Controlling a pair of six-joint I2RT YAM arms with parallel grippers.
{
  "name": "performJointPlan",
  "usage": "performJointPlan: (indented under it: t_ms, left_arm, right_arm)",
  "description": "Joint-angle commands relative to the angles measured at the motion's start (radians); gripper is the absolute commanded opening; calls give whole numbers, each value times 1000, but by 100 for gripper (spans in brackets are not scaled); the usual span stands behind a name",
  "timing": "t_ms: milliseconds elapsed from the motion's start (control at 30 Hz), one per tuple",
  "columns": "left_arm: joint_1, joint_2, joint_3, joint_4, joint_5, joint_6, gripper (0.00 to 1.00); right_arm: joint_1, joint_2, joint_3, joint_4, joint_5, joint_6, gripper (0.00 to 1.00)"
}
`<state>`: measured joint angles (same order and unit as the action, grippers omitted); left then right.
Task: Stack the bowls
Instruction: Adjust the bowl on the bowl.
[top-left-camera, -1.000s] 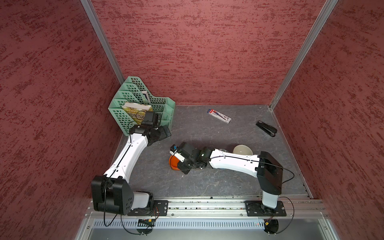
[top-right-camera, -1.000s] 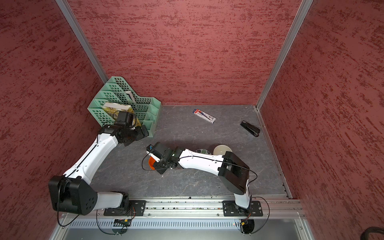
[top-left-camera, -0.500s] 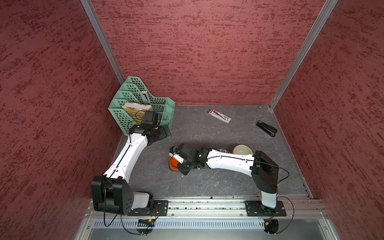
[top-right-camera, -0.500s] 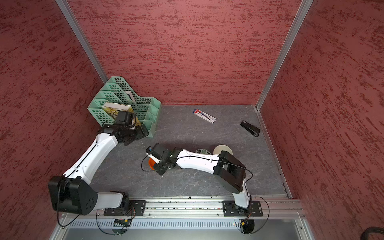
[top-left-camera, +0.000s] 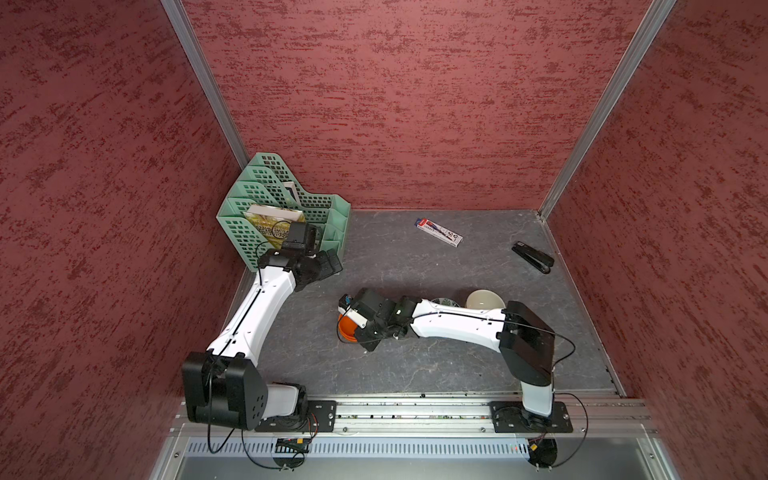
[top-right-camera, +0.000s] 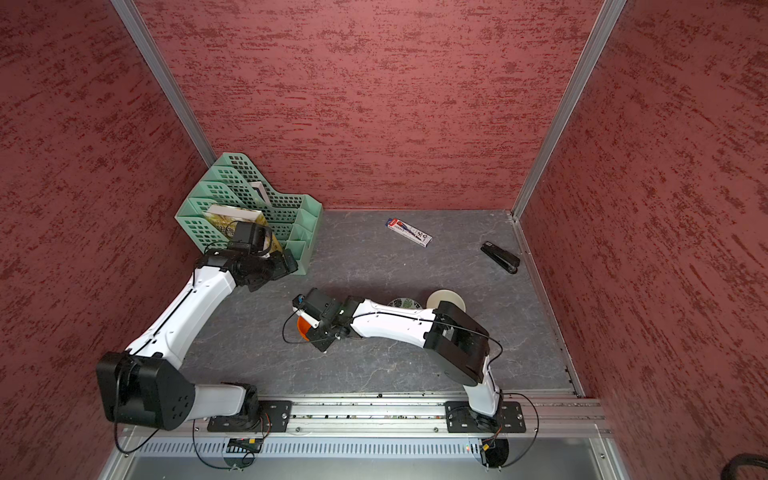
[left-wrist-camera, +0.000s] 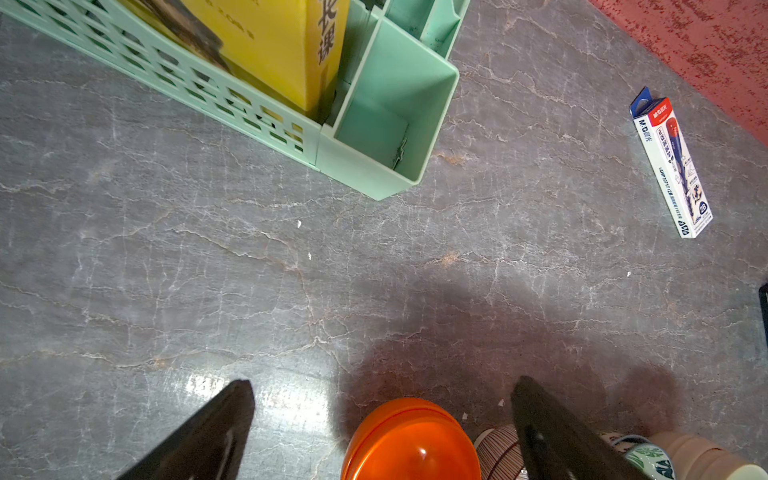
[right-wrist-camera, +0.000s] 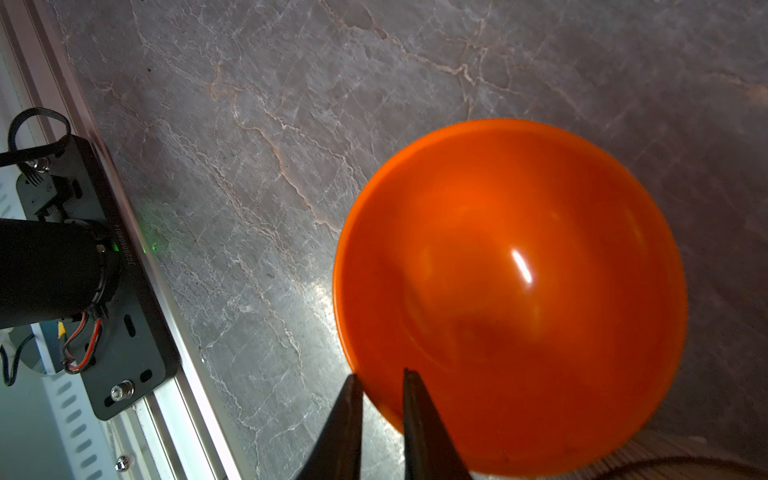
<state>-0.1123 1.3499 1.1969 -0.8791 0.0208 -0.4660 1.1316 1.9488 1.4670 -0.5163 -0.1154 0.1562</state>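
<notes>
A glossy orange bowl (right-wrist-camera: 511, 299) sits left of the middle of the table (top-left-camera: 345, 329) (top-right-camera: 302, 326). My right gripper (right-wrist-camera: 380, 374) is shut on its rim, one finger inside and one outside. Behind the right arm stand a leaf-patterned bowl (top-left-camera: 445, 301) (top-right-camera: 402, 303) and a cream bowl (top-left-camera: 484, 298) (top-right-camera: 446, 298). In the left wrist view the orange bowl (left-wrist-camera: 411, 440) shows a doubled edge, with a striped bowl (left-wrist-camera: 496, 451), the leaf bowl (left-wrist-camera: 644, 457) and the cream bowl (left-wrist-camera: 702, 457) beside it. My left gripper (left-wrist-camera: 384, 384) hangs open and empty near the green rack (top-left-camera: 328, 266).
A green file rack (top-left-camera: 286, 208) (left-wrist-camera: 386, 124) holding a yellow book fills the back left corner. A pen box (top-left-camera: 438, 232) (left-wrist-camera: 673, 166) and a black stapler (top-left-camera: 534, 257) lie toward the back right. The metal rail (top-left-camera: 395, 411) runs along the front edge.
The right gripper's jaws have narrowed onto the orange bowl's rim, and the right arm has lowered slightly. The left arm has not moved.
</notes>
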Motion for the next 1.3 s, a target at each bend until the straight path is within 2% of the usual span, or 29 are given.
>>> performJointPlan:
  t_ms: [0, 267, 667, 1267]
  left_arm:
    - [5, -16, 16, 18, 1, 6, 100]
    - [6, -14, 21, 19, -5, 10, 100]
    - [-13, -11, 37, 13, -21, 17, 100]
    - [-23, -9, 38, 13, -25, 13, 100]
  right_arm:
    - [2, -12, 30, 6, 15, -5, 21]
    - [-2, -123, 3, -14, 76, -12, 31]
    - [-94, -235, -182, -46, 59, 8, 21]
    - [-95, -224, -215, -25, 51, 34, 17]
